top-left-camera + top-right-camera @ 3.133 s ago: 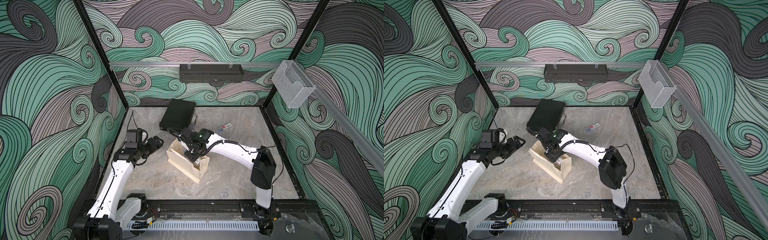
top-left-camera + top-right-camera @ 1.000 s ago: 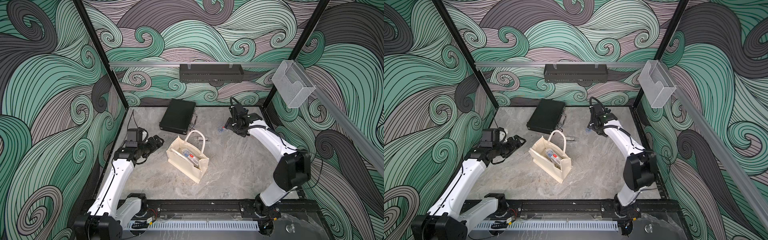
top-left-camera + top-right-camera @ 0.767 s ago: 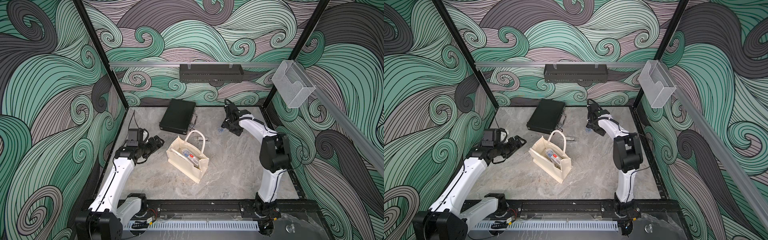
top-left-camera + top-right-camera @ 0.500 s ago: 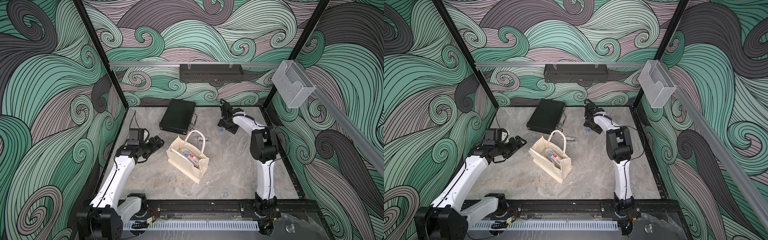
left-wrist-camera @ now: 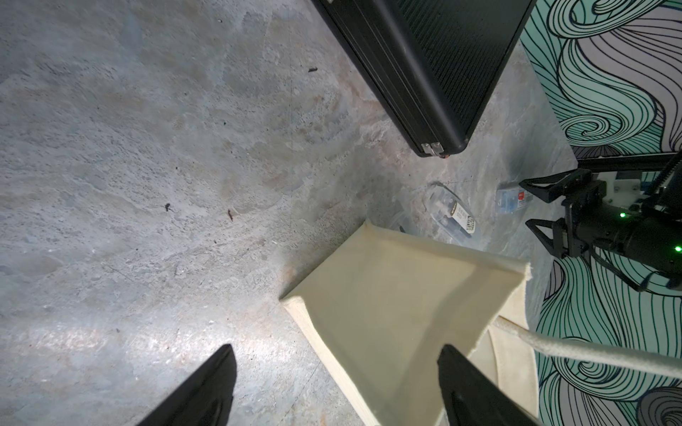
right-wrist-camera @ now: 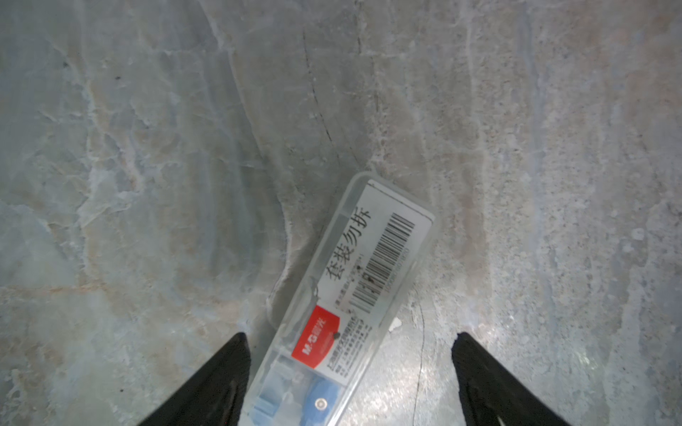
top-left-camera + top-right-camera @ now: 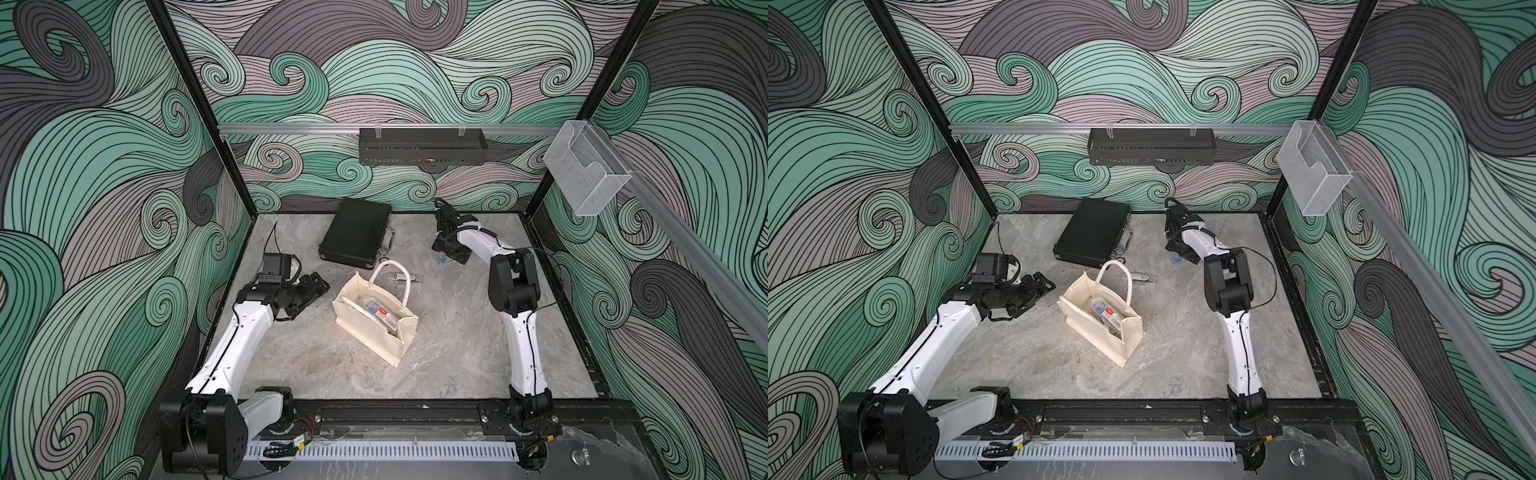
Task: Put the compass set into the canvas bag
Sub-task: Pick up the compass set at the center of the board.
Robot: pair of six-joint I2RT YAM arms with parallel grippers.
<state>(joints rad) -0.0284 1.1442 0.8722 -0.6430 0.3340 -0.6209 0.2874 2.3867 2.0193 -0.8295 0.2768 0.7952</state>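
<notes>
The cream canvas bag (image 7: 376,332) (image 7: 1102,332) stands open mid-table with a clear case (image 7: 378,311) lying inside it. Another compass set (image 6: 354,291), a clear case with a red label, a barcode and blue parts, lies flat on the table at the back right (image 7: 440,259) (image 7: 1175,259). My right gripper (image 6: 350,337) (image 7: 449,254) hangs open just above it, fingers either side of the case's near end, not touching. My left gripper (image 5: 336,348) (image 7: 320,286) is open and empty beside the bag's left wall (image 5: 387,295).
A black hard briefcase (image 7: 357,237) (image 5: 443,66) lies at the back, behind the bag. A third clear case (image 7: 405,278) (image 5: 452,215) rests on the table just behind the bag's handles. A clear wall bin (image 7: 582,170) hangs at the right.
The right arm has folded inward, its elbow swinging left, and its gripper has moved back and right, from the bag to over the case on the table. The left arm has hardly moved.
</notes>
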